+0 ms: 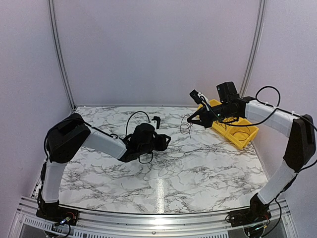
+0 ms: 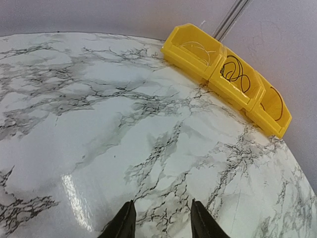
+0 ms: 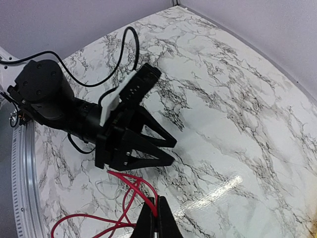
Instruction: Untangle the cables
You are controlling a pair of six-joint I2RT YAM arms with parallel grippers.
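Observation:
My right gripper [image 3: 157, 212] is shut on a thin red cable [image 3: 130, 184], whose loops hang down to the left of its fingers. In the top view the right gripper [image 1: 189, 119] is raised above the table's back right, with the cable [image 1: 185, 129] dangling below it. A faint tangle of pale thin cables [image 1: 171, 166] lies on the table near the middle and also shows in the right wrist view [image 3: 101, 186]. My left gripper [image 1: 167, 141] is open and empty over the table's middle, its jaws apart over bare marble [image 2: 161, 220].
A row of yellow bins [image 1: 237, 130] stands at the back right. In the left wrist view the bins [image 2: 208, 67] hold coiled cables, a pale one [image 2: 198, 48] and black ones [image 2: 236, 72]. The left gripper's black body [image 3: 124, 134] is close beside the red cable.

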